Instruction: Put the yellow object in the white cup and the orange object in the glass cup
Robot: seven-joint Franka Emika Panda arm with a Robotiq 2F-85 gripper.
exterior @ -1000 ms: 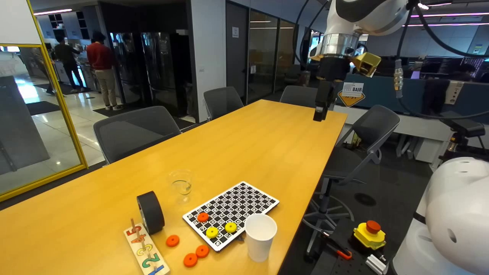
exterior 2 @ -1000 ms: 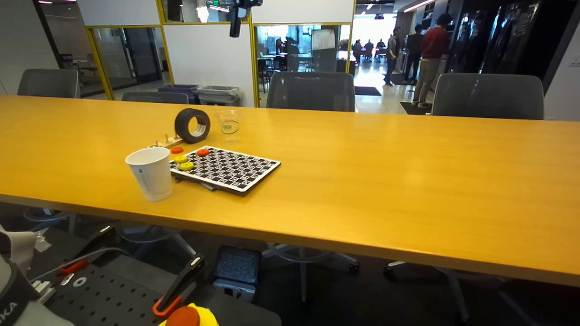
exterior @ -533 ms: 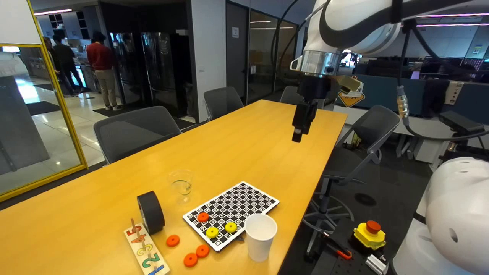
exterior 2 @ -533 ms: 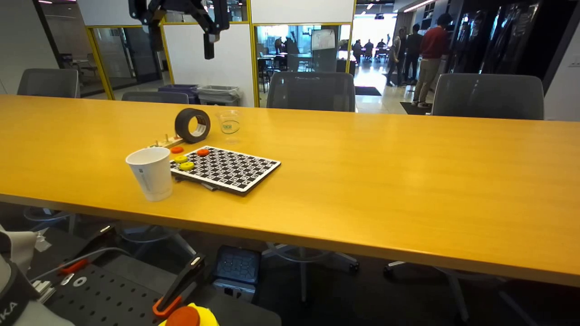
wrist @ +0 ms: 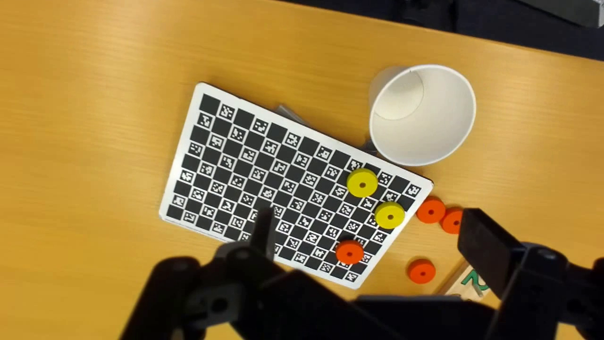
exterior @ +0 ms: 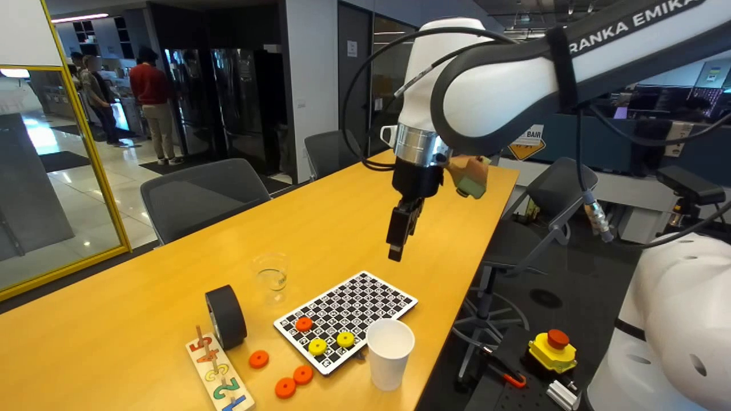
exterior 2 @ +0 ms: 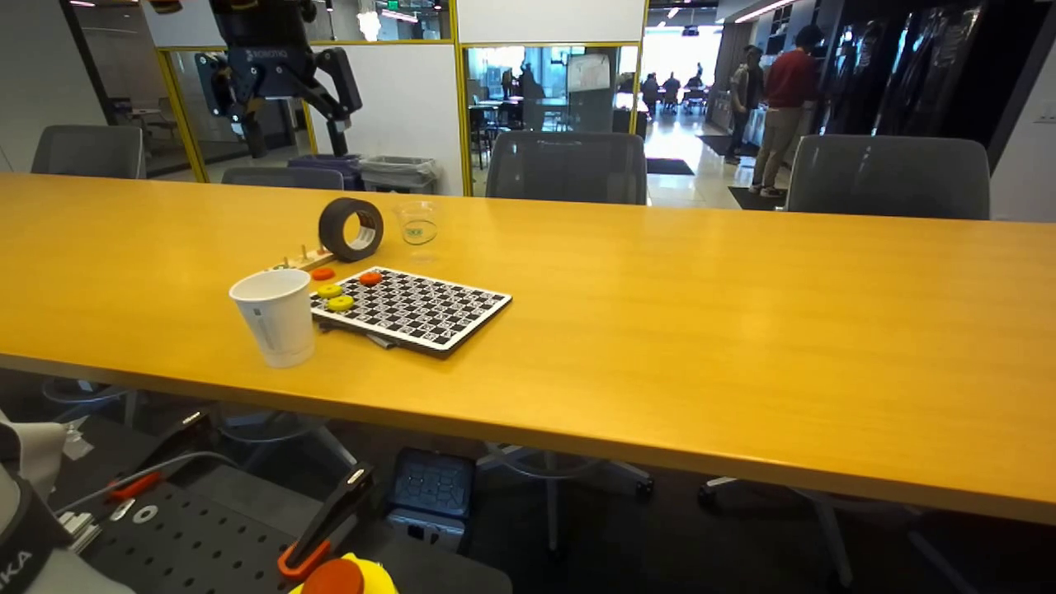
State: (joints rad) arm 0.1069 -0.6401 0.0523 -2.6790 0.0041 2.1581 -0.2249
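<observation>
Gripper (exterior 2: 299,148) is hanging above the table (exterior 2: 701,346) in an exterior view, and you are seeing its two fingers (exterior 2: 338,139) standing well apart. Two yellow pieces (exterior 2: 340,304) and an orange piece (exterior 2: 370,279) are resting on the checkered board (exterior 2: 429,309). Just beside the board, the white cup (exterior 2: 280,326) is standing upright; past the board, the glass cup (exterior 2: 420,224) is standing near the dark tape roll (exterior 2: 332,231). One loose orange piece (exterior 2: 322,273) is showing.

In an exterior view where those fingers are overlapping and hiding their gap, you are seeing three loose orange pieces (exterior: 258,359) lying on the table, two of them side by side. Beside the tape roll, a pegged strip (exterior: 220,381) is displaying its painted numbers.

Your wrist view is looking down past the spread fingers onto the board. You are seeing the white cup's floor clearly only here. One loose orange piece is peeking out from behind one finger, and the strip is showing just its 2. In both exterior views, and only there, the glass cup is showing.
</observation>
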